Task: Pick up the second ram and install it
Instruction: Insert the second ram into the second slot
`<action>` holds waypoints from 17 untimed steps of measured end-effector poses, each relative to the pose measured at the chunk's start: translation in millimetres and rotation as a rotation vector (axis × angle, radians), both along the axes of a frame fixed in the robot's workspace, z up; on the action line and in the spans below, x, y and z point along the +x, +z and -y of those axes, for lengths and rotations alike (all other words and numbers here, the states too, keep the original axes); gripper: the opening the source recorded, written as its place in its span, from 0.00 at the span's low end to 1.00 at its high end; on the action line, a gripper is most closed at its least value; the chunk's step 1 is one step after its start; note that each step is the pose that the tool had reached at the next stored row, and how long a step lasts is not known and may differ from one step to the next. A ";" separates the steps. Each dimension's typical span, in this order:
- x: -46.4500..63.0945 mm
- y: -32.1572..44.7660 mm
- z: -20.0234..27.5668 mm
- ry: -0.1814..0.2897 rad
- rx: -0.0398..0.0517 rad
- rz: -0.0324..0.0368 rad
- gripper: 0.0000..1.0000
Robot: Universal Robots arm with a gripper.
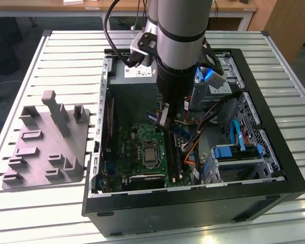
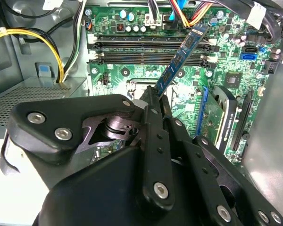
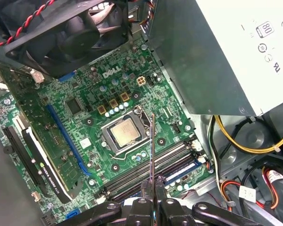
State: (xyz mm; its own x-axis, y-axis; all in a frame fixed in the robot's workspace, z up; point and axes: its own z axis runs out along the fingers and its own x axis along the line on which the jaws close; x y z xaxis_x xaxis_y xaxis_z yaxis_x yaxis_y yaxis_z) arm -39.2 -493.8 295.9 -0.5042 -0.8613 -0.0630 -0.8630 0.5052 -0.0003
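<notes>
My gripper (image 1: 163, 121) is down inside the open computer case (image 1: 274, 168), shut on the second ram (image 2: 181, 55), a thin board with a blue label. In the second wrist view the stick juts out from the fingertips (image 2: 151, 101) and hangs tilted above the motherboard's long memory slots (image 2: 146, 52). The first wrist view shows the ram (image 3: 153, 146) edge-on as a thin line rising from the gripper (image 3: 153, 188), over the slots (image 3: 146, 172) and close to the processor socket (image 3: 122, 133). In the exterior view the ram (image 1: 180, 131) is a short blue strip below the wrist.
A grey plastic fixture block (image 1: 46, 142) lies on the slatted table (image 1: 40, 213) at the exterior view's left. Inside the case are a power supply (image 3: 226, 47), a fan (image 3: 75, 33), an expansion card (image 3: 42, 157), yellow cables (image 3: 240, 141) and a drive cage (image 1: 239, 152).
</notes>
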 end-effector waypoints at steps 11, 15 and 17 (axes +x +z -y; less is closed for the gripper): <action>0.0 0.0 0.0 -0.038 -0.0001 0.0000 0.14; 0.0 -0.1 0.0 -0.062 0.0000 0.0000 0.14; 0.0 0.0 0.0 -0.071 -0.0001 0.0000 0.14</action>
State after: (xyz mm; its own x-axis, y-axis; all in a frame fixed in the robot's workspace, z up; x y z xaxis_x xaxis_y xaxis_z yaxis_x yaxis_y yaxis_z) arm -39.2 -493.8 295.9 -0.5639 -0.8235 -0.0629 -0.8251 0.5650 -0.0003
